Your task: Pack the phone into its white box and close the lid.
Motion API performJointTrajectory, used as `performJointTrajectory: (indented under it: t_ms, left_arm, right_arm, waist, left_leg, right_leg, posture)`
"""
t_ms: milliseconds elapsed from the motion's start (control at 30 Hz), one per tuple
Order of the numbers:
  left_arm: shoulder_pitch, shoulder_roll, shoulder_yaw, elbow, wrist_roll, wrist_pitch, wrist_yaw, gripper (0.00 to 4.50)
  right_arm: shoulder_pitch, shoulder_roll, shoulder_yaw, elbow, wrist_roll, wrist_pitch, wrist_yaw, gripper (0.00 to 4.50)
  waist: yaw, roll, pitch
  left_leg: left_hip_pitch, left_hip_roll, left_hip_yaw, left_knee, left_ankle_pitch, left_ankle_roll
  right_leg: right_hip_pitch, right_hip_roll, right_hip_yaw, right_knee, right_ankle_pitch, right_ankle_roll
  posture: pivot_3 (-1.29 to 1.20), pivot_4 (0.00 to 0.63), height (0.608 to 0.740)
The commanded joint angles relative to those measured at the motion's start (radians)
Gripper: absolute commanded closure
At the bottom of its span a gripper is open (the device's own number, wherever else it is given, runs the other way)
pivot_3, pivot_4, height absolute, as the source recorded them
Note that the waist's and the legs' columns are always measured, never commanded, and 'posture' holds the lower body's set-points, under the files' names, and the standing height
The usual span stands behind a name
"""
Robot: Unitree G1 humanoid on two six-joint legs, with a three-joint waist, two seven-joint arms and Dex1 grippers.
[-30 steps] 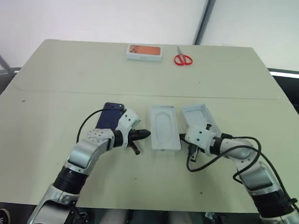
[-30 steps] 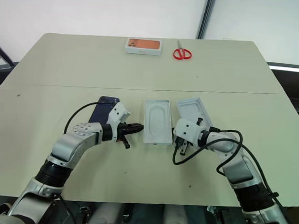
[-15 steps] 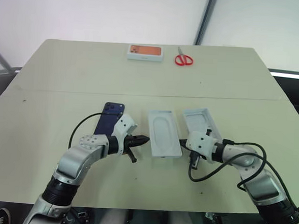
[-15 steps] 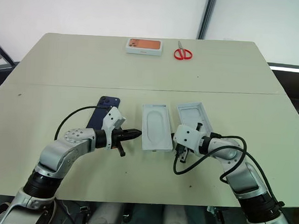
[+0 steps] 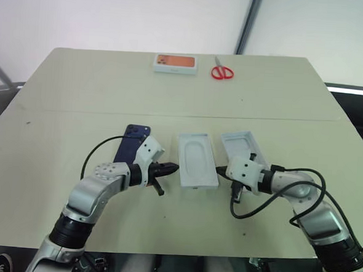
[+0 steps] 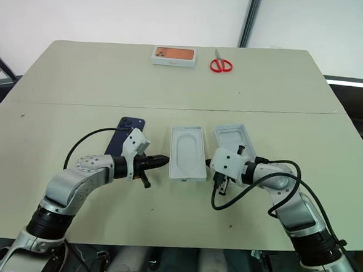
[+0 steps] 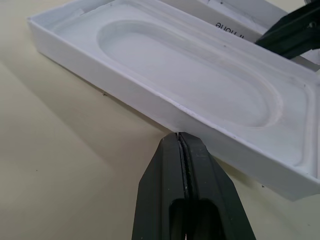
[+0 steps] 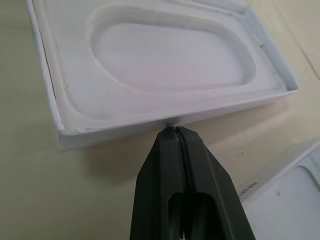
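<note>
Left eye view: our left gripper point(image 5: 172, 169) & right gripper point(image 5: 219, 170), fingers together on nothing, flank the white box point(image 5: 196, 160) mid-tabletop, phone point(image 5: 132, 143) left, lid point(image 5: 242, 147) right; any nudge w/ closed tips could skid the light box.

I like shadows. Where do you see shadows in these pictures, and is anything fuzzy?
Left wrist view: a soft shadow lies on the table along the white box; the shut left gripper looks sharp. Right wrist view: shadow sits under the box wall by the right gripper. Head views: the scissors look small but clear.
</note>
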Motion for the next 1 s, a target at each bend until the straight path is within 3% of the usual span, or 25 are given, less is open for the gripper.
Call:
performJointTrajectory:
  t_ms: [33,267,367,467,700,833,1000]
  left_arm:
    - [-0.007,0.016,0.042,-0.021,-0.028,-0.017,-0.007,4.45]
    - [-0.036,0.051,0.102,0.012,-0.065,0.014,-0.007,4.45]
    - [-0.072,0.053,0.199,0.051,-0.148,0.089,0.000,4.45]
    - [-0.122,0.088,0.290,0.112,-0.192,0.116,0.002,3.66]
    - [-0.203,0.269,0.439,0.309,-0.276,0.189,-0.085,0.08]
    - [-0.216,0.358,0.431,0.466,-0.236,0.168,-0.133,0.03]
    - [-0.229,0.396,0.368,0.586,-0.224,0.234,-0.179,0.03]
  right_arm:
    - [-0.015,-0.012,-0.044,-0.039,0.034,-0.005,0.003,4.50]
    - [-0.051,-0.002,-0.070,-0.053,0.104,0.025,0.016,4.50]
    - [-0.117,0.045,-0.080,-0.034,0.129,0.057,-0.024,4.50]
    - [-0.164,0.107,-0.034,-0.035,0.128,0.085,-0.058,4.50]
    - [-0.276,0.313,0.120,0.054,0.033,0.105,-0.183,4.50]
    - [-0.346,0.422,0.203,0.168,-0.034,0.111,-0.247,4.50]
    - [-0.392,0.497,0.315,0.258,-0.109,0.067,-0.252,4.50]
  waist:
    - [0.000,0.000,0.000]
    - [-0.001,0.000,0.000]
    - [-0.004,0.000,0.000]
    - [-0.004,0.000,0.000]
    - [-0.007,0.000,0.000]
    - [-0.007,0.000,0.000]
    - [-0.008,0.000,0.000]
  left_leg:
    - [0.000,0.000,0.000,0.000,0.000,0.000]
    - [0.000,0.000,0.000,0.000,0.000,0.000]
    - [0.000,0.000,0.000,0.000,0.000,0.000]
    - [0.000,0.001,-0.001,0.000,0.000,0.000]
    - [0.000,0.001,0.000,-0.001,0.001,-0.001]
    - [0.001,0.001,-0.001,0.000,0.001,-0.002]
    - [0.000,0.000,-0.001,-0.001,0.001,-0.002]
  right_leg:
    - [0.000,0.000,0.000,0.000,0.000,0.000]
    - [0.000,0.000,0.000,0.000,0.000,0.000]
    - [0.000,0.000,0.000,0.000,0.000,0.000]
    - [-0.001,0.001,0.000,0.000,0.000,0.000]
    - [-0.003,0.002,0.001,0.002,0.000,0.000]
    - [-0.005,0.002,0.001,0.003,0.000,0.000]
    - [-0.008,0.002,0.001,0.005,0.000,0.000]
  posture:
    - [0.00,0.150,0.740]
    - [0.00,0.150,0.740]
    - [0.00,0.150,0.740]
    - [0.00,0.150,0.740]
    - [0.00,0.150,0.740]
    - [0.00,0.150,0.740]
    - [0.00,0.150,0.740]
